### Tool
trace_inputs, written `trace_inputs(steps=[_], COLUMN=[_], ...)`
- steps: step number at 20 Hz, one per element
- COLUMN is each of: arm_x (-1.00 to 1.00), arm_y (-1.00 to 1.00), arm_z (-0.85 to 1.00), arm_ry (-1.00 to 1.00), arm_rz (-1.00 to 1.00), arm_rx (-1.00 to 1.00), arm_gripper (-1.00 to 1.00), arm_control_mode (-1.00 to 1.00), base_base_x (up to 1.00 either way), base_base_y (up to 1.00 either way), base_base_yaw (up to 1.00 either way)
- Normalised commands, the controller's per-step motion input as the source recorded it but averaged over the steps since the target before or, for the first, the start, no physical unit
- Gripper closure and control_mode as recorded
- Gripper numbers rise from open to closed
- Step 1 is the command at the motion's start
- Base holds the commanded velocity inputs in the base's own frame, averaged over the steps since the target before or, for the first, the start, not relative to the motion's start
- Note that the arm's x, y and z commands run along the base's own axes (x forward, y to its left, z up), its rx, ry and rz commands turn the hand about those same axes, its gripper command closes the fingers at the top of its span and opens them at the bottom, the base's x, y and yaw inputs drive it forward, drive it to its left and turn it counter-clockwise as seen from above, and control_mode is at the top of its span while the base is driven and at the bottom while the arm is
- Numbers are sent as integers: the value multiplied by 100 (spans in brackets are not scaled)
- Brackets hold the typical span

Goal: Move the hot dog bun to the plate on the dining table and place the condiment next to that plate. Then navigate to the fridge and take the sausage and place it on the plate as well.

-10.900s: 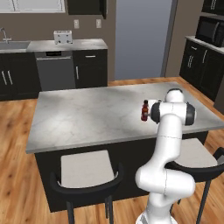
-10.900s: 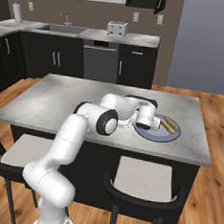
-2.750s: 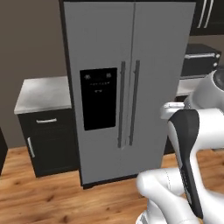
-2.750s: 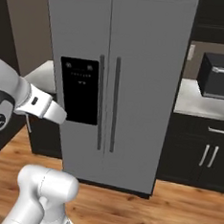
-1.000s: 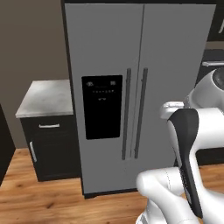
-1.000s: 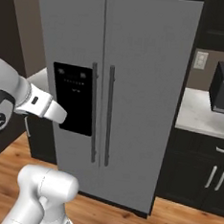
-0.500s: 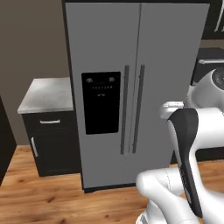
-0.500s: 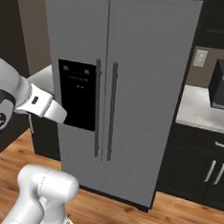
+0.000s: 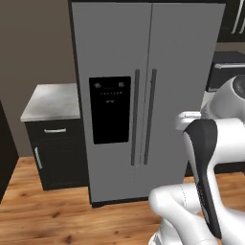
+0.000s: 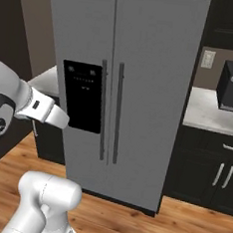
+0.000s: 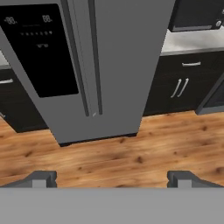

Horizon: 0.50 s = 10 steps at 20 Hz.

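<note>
Your base has left the dining table behind and now faces the fridge [image 9: 143, 95], shifting only slightly over the last second; both doors are shut, so the sausage, presumably inside, stays hidden; your gripper [image 11: 111, 177] hangs empty, jaws spread wide, well back from the door handles [image 10: 110, 113]; opening a door looks next.

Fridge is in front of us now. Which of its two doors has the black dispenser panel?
The left-hand door of the fridge as the base cameras see it: the black dispenser panel sits in it, left of the two vertical handles. The right-hand door is plain grey.
</note>
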Motion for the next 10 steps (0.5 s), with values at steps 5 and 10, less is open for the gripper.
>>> trace_inputs(steps=[5, 10], arm_x=[0, 4], arm_y=[0, -2], arm_z=[0, 0], arm_ry=[0, 0], arm_rz=[0, 0], arm_rx=[0, 0], arm_gripper=[-100, -100], arm_control_mode=[100, -100], base_base_x=[6, 16], base_base_y=[0, -2], base_base_yaw=[0, 0])
